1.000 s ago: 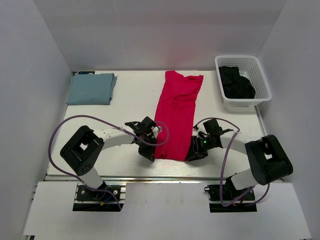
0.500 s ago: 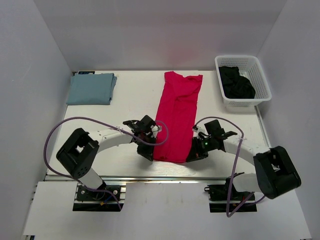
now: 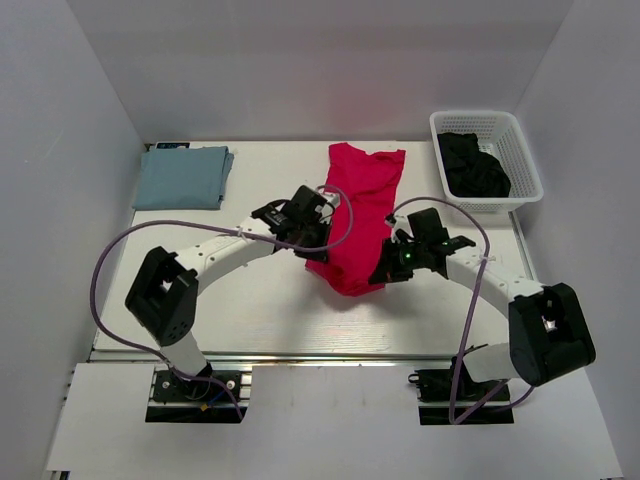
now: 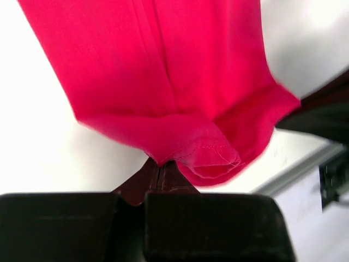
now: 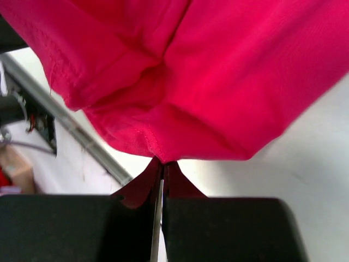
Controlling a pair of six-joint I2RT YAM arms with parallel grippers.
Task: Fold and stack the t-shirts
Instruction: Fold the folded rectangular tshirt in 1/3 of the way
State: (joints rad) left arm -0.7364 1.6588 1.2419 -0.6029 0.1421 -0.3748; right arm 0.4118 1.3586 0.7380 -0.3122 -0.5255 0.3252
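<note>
The crimson red t-shirt [image 3: 360, 200] lies lengthwise in the middle of the table, its near end lifted and sagging between the two grippers. My left gripper [image 3: 318, 243] is shut on the shirt's near left corner [image 4: 163, 158]. My right gripper [image 3: 382, 270] is shut on the near right corner [image 5: 163, 155]. Both hold the hem above the table, over the shirt's near part. The pale blue-grey t-shirt [image 3: 182, 177] lies folded at the far left corner.
A white lattice basket [image 3: 515, 160] holding dark cloth [image 3: 472, 165] stands at the far right. The table's near metal rail [image 3: 330, 355] runs in front of the lifted hem. Purple cables loop beside both arms.
Both grippers have lifted the red shirt's near hem off the table and carried it toward the far side; the near part now hangs sagging between the grippers.
</note>
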